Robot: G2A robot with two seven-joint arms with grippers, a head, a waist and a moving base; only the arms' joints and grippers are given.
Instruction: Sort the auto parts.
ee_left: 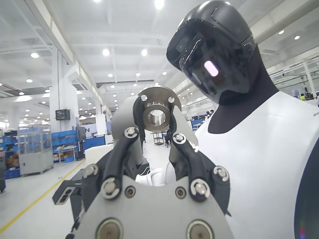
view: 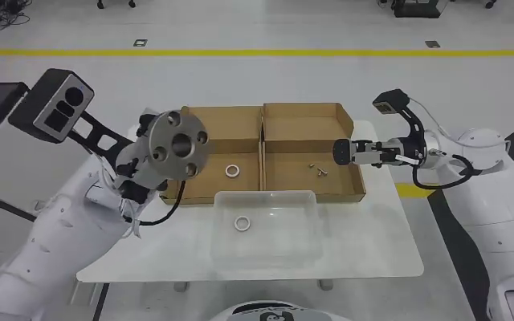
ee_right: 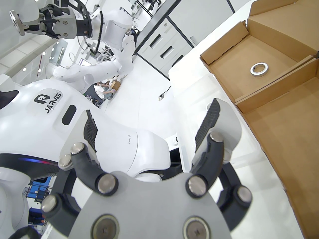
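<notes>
My left gripper [ee_left: 155,123] is shut on a round metal flange [view: 178,144] with a centre bore and several bolt holes, held high above the table's left edge; the flange [ee_left: 156,108] faces the robot's head, and the flange [ee_right: 15,21] also shows far off in the right wrist view. My right gripper [ee_right: 152,123] is open and holds nothing; the right gripper [view: 342,152] hovers over the right cardboard box [view: 351,168]. A silver ring [view: 234,171] lies in the left cardboard box [view: 210,120]. Small bolts [view: 318,168] lie in the right box. Another ring [view: 242,224] sits in the clear tray [view: 305,241].
The two open cardboard boxes stand side by side at the back of the white table [view: 385,249], with the clear tray in front of them. The ring [ee_right: 259,68] in the left box [ee_right: 224,73] shows in the right wrist view.
</notes>
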